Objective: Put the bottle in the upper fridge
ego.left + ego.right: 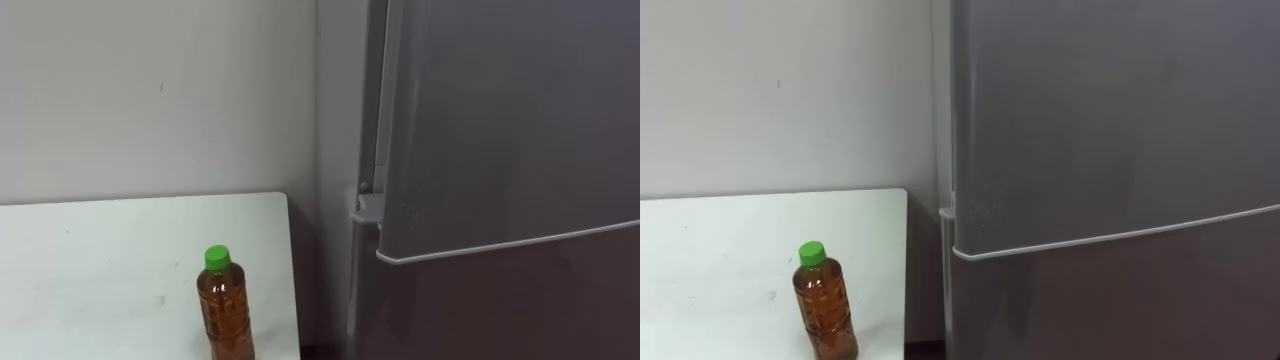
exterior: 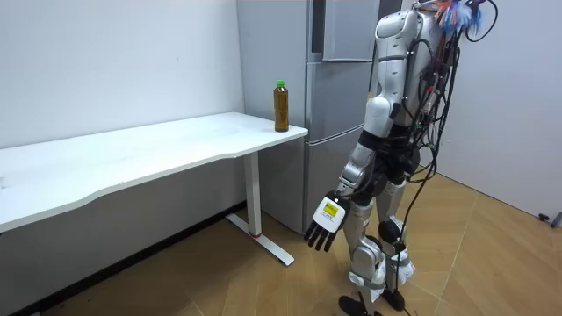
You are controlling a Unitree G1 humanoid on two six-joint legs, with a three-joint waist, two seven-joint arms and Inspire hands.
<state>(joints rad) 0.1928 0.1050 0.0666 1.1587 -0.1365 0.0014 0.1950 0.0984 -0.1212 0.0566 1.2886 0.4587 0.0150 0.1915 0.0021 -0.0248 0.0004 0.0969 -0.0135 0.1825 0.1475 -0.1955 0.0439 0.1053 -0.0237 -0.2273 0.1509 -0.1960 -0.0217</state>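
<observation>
one big grey fridge (image 1: 500, 150) stands with its upper door ajar in front of the robot. beside it, on the robot's left, is a white table (image 1: 100, 260). the left hand (image 2: 327, 224) hangs low by the leg, fingers loose and spread, holding nothing. the brown bottle (image 1: 225, 305) stands on the table corner near the fridge, green cap (image 1: 216, 257) on.

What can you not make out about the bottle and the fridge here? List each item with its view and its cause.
1. The bottle: its base, in both eye views, is cut off by the bottom edge.
2. The fridge: its inside, in every view, is hidden behind the upper door.
3. The fridge's top, in both eye views, is cut off by the top edge.
</observation>
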